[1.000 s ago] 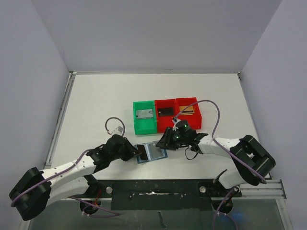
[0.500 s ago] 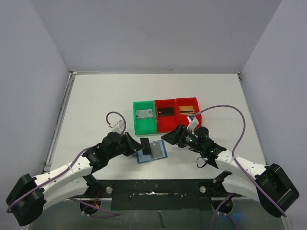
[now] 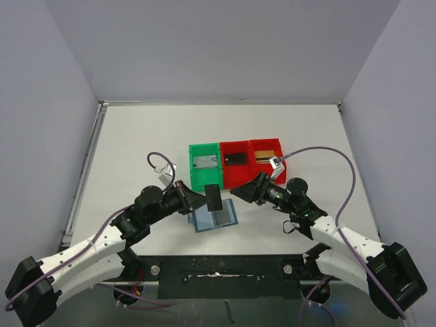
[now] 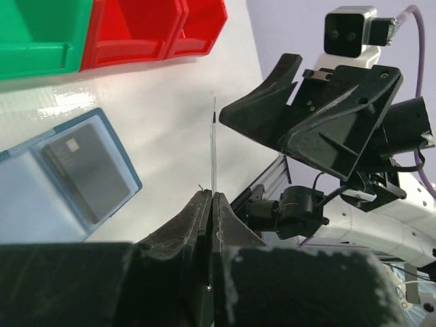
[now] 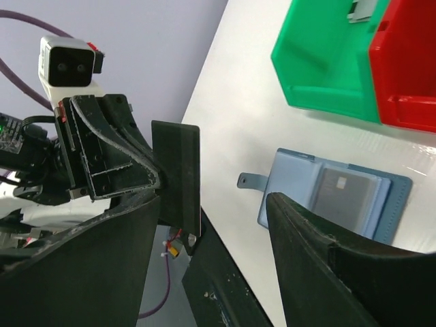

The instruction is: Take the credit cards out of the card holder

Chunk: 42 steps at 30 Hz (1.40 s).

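top view: left gripper [image 3: 203, 200] clenched on a black credit card [image 3: 214, 197], which is raised above the blue card holder [image 3: 204, 222]. the holder lies open on the table [image 3: 136, 143] just before the green bin [image 3: 205, 180]. right gripper [image 3: 241, 192] released, empty, near the card.
left wrist view: card edge-on, pinched at one end (judged thin, stiff, light, slick).
right wrist view: a grey card [image 5: 344, 193] sits in the holder's pocket. advise gripping its exposed edge, with the soft holder pinned down.

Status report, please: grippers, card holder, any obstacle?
Left gripper shut on dark card. Right gripper open, facing it. Card holder open, second card inside. Nothing blocking.
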Tool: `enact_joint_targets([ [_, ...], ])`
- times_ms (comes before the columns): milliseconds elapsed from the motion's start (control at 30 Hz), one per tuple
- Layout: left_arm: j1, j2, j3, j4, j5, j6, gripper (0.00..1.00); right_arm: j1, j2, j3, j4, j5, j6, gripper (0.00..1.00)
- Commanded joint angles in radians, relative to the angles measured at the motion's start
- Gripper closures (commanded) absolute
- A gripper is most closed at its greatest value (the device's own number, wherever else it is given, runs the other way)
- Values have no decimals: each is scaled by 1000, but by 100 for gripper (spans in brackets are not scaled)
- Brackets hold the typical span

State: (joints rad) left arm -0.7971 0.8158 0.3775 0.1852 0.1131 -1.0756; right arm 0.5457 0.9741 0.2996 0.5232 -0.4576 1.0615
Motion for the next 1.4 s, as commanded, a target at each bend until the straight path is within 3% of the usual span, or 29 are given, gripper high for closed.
enact_joint_targets([
  [0,1,-25,54,109,37,10,100,16,30,85,87,-99,-15,37],
  [333,-1,17,77,177,117,5,100,104,174,169,160,-153,-11,49],
  [867,0,9,84,174,124,7,100,70,221,120,418,-288,97,74],
  [1367,-1,4,112,166,117,21,100,42,252,112,559,-410,153,83],
])
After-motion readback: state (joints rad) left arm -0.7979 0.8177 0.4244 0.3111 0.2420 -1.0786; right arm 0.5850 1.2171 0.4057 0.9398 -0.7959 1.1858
